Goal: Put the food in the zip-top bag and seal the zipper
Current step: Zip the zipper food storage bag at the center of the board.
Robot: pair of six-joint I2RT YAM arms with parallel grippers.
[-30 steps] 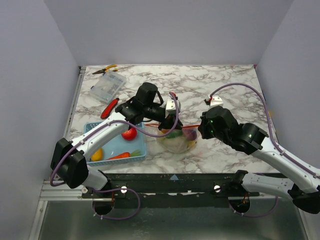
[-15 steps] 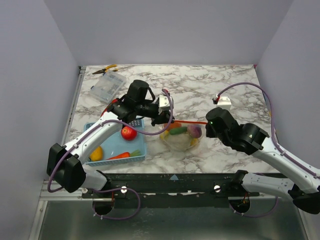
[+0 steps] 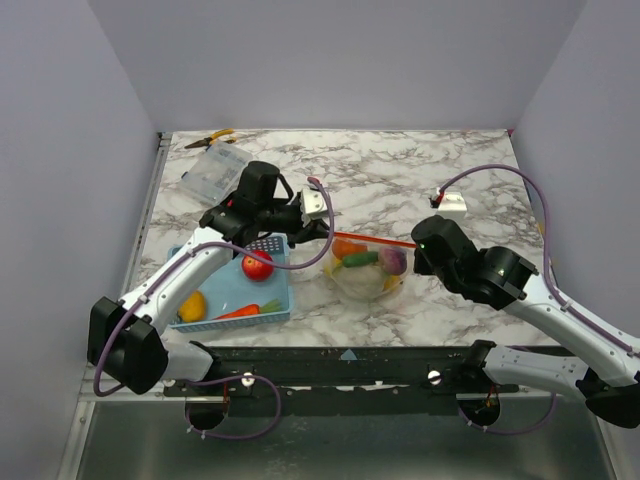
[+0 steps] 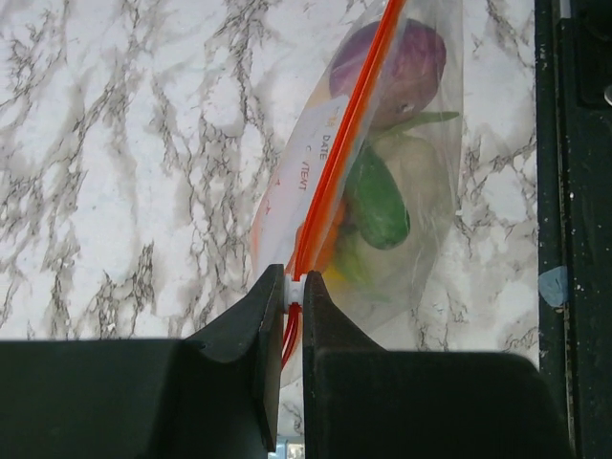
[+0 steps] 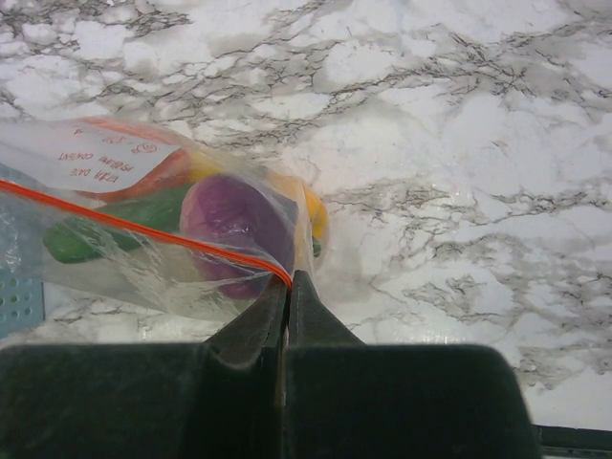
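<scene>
**A:** Well, how much room is there at the front?

**B:** Not much. The zip-top bag [image 3: 366, 278] sits near the front edge of the table [image 3: 420, 170], just right of the blue mesh basket [image 3: 228, 322], which fills the near-left corner. Behind the bag the marble is open all the way to the back wall.

**A:** What's in the basket?

**B:** A carrot [image 3: 246, 311] along its near side, a yellow piece [image 3: 193, 306] at its left end, and a tomato [image 3: 257, 265] farther back.

**A:** And the bag?

**B:** A pale cauliflower [image 3: 362, 284] low down, a green piece [image 4: 375, 201] above it, and a purple onion [image 5: 234, 229] at the right end. Far off at the back left lies a clear plastic box [image 3: 215, 172].

**A:** The arms?

**B:** The left arm reaches from its base over the basket, with its wrist pointing right. The left gripper [image 4: 295, 292] is squeezed narrow on the left end of the zipper [image 3: 375, 239], the red-orange strip caught between its fingers. The right arm comes in from the near right, elbow out, with its wrist pointing left. The right gripper [image 5: 287, 283] is clamped tight on the strip's other end at the bag's corner. Between them the strip runs straight, the bag's belly bulging toward the front edge.
</scene>
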